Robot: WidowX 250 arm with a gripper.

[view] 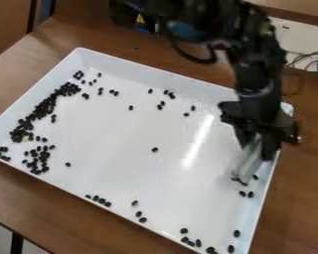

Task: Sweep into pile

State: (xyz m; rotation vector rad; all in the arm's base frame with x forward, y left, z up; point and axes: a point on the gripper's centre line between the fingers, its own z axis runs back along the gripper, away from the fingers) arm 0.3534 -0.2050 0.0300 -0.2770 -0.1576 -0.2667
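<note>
Surface of brown wood carries a white tray, its near corner cut off. At the tray's right side, the gripper pinches a pale tool, too blurred to identify. Dark beans crowd the left, others scattered.

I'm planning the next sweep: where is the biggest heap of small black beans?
In the camera view, the biggest heap of black beans lies along the left side of the white tray, above a smaller cluster.
</note>
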